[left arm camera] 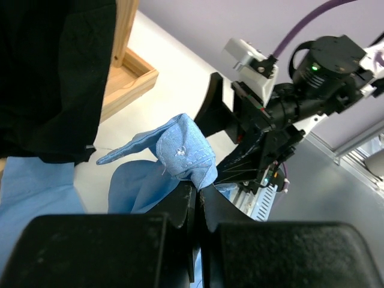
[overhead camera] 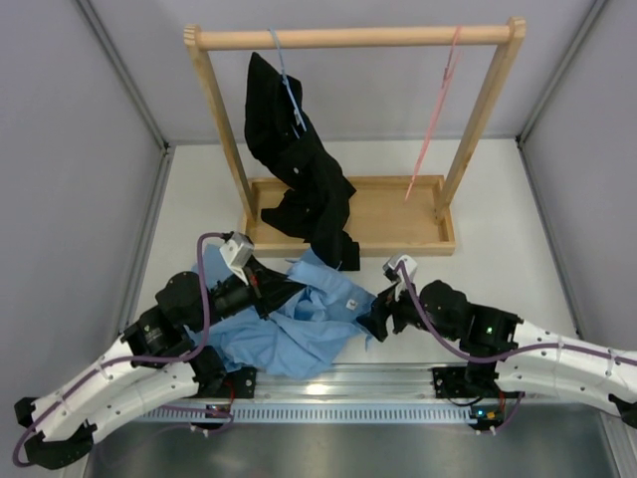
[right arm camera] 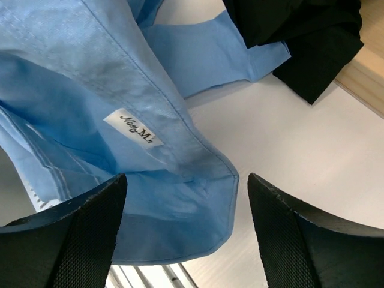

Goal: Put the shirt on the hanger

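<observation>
Blue cloth, thin and wrinkled: the shirt [overhead camera: 299, 324] lies bunched on the white table [overhead camera: 508, 229] at the near edge, between the two arms and just in front of the wooden rack [overhead camera: 353, 38].

Left gripper [left arm camera: 197, 191]: jaws pressed together, pinching a stitched fold of the shirt at their tips. The fold stands up above the fingers, with a small button showing on it.

Right gripper [right arm camera: 186, 180]: jaws spread wide, nothing clamped. It sits at the shirt's right edge. A seamed edge of the cloth lies in the gap between the fingers, and neither finger presses it. A white label [right arm camera: 135, 127] with script lettering shows on the cloth just above.

Hanger [overhead camera: 433, 129]: pink, thin, hooked over the right end of the rack's top bar. It hangs bare, its lower end near the rack's tray base [overhead camera: 398, 214], well apart from the shirt.

Black shirt [overhead camera: 299, 169]: hangs from a light-blue hanger [overhead camera: 289, 85] at the left of the same bar. It drapes down into the tray, and its lower end spills over the front edge onto the blue cloth.
</observation>
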Controlling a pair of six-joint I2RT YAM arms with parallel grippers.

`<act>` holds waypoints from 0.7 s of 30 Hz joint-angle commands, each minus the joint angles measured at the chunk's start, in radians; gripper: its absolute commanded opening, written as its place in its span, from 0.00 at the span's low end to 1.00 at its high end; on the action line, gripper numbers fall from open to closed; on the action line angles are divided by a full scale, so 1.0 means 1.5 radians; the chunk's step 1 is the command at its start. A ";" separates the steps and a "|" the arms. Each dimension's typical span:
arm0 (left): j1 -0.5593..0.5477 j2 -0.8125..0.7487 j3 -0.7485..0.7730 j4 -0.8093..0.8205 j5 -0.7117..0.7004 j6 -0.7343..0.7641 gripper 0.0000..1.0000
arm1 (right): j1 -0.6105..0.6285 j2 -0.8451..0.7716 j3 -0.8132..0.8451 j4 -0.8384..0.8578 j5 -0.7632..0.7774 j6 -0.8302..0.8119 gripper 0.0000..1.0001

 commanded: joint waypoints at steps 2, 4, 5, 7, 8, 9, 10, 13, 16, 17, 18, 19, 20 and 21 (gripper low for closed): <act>-0.002 -0.025 0.001 0.054 0.069 0.026 0.00 | -0.021 -0.024 0.035 0.001 -0.054 -0.055 0.84; -0.001 -0.028 0.003 0.054 0.101 0.036 0.00 | -0.025 -0.033 0.043 0.007 -0.089 -0.074 0.86; -0.002 -0.029 0.004 0.053 0.116 0.040 0.00 | -0.025 -0.037 0.045 0.011 -0.093 -0.079 0.88; -0.001 -0.029 0.004 0.053 0.151 0.050 0.00 | -0.026 -0.037 0.054 0.014 -0.098 -0.101 0.88; -0.002 -0.031 0.004 0.054 0.162 0.052 0.00 | -0.028 -0.033 0.058 0.013 -0.112 -0.111 0.88; -0.001 -0.032 0.004 0.053 0.170 0.052 0.00 | -0.032 -0.031 0.066 0.014 -0.149 -0.120 0.89; -0.002 -0.033 0.004 0.054 0.184 0.056 0.00 | -0.034 -0.024 0.070 0.015 -0.169 -0.132 0.89; -0.001 -0.040 0.007 0.054 0.183 0.058 0.00 | -0.044 0.017 0.082 0.017 -0.260 -0.150 0.88; -0.002 -0.047 0.008 0.053 0.170 0.058 0.00 | -0.044 0.065 0.082 0.033 -0.350 -0.153 0.70; -0.002 -0.052 0.009 0.054 0.163 0.058 0.00 | -0.044 0.076 0.080 0.042 -0.362 -0.152 0.54; -0.002 -0.054 0.008 0.053 0.159 0.059 0.00 | -0.044 0.078 0.075 0.047 -0.374 -0.152 0.47; -0.002 -0.056 0.008 0.052 0.152 0.059 0.00 | -0.044 0.077 0.073 0.049 -0.374 -0.149 0.39; -0.001 -0.060 0.008 0.050 0.134 0.059 0.00 | -0.044 0.071 0.072 0.050 -0.369 -0.147 0.19; -0.001 -0.062 0.008 0.045 0.123 0.059 0.00 | -0.044 0.065 0.071 0.049 -0.354 -0.145 0.13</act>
